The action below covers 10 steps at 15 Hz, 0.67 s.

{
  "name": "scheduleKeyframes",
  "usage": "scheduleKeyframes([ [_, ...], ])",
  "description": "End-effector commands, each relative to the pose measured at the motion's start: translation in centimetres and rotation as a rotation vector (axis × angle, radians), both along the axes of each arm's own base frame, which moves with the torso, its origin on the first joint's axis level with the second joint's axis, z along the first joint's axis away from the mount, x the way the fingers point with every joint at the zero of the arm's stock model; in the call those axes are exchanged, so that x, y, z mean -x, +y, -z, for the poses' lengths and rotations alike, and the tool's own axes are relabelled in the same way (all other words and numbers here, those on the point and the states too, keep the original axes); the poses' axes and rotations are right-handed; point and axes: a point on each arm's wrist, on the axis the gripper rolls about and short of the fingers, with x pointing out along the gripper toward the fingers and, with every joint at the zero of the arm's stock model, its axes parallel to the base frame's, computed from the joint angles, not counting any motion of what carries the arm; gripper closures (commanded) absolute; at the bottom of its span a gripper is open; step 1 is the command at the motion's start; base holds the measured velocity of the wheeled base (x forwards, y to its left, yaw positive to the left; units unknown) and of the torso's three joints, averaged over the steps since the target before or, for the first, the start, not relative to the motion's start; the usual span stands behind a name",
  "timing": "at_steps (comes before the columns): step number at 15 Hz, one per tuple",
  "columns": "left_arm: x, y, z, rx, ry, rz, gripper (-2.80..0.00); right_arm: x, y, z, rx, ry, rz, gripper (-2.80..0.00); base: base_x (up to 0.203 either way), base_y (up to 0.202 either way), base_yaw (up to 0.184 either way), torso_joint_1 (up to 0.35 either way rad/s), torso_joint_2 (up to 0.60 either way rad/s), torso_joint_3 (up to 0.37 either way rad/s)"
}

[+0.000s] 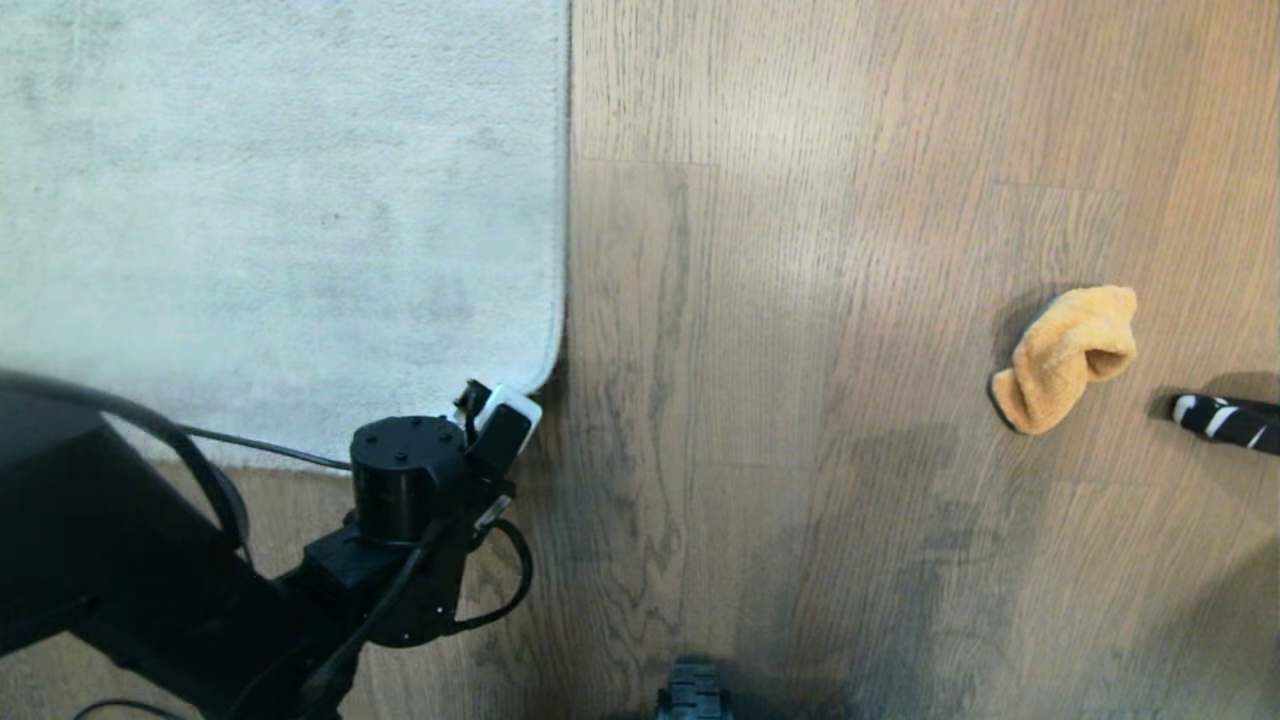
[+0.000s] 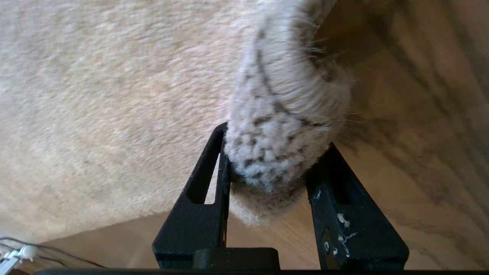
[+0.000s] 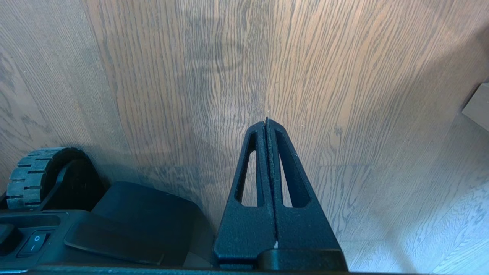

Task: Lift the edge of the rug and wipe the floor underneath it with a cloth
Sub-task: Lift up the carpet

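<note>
- Left gripper (image 2: 273, 168): black fingers (image 2: 198, 198) clamped on either side of the rounded corner of the pale grey-beige short-pile rug edge (image 2: 282, 126), which bunches up between them.
- The corner appears slightly raised off the grey-brown wood-grain plank floor (image 1: 760, 300), though the lift is hard to judge.
- Right gripper (image 3: 266, 126): fingers pressed fully together, holding nothing, hanging above bare floor beside the robot's base.
- The small fluffy orange-yellow terry cloth (image 1: 1068, 356) lies crumpled on the floor, well apart from the rug, to the robot's right.

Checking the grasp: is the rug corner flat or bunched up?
Bunched: the rug edge is pinched between the left gripper fingers.
</note>
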Motion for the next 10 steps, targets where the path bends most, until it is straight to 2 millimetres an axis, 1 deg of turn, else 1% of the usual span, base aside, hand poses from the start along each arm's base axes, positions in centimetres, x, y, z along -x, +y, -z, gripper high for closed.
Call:
scheduleKeyframes([
  [1, 0.8, 1.1, -1.6, 0.021, -0.042, -0.019, 0.0, 0.0, 0.0, 0.0, 0.0, -0.001, 0.001, 0.0, 0.0, 0.0, 0.0, 0.0, 0.0, 0.0],
  [5, 1.9, 2.3, -3.1, 0.046, -0.083, -0.039, 0.0, 0.0, 0.0, 0.0, 0.0, -0.002, 0.001, 0.0, 0.0, 0.0, 0.0, 0.0, 0.0, 0.0],
  [10, 3.0, 3.7, -5.7, 0.095, -0.17, -0.066, 0.0, 0.0, 0.0, 0.0, 0.0, -0.001, 0.001, 0.0, 0.0, 0.0, 0.0, 0.0, 0.0, 0.0],
])
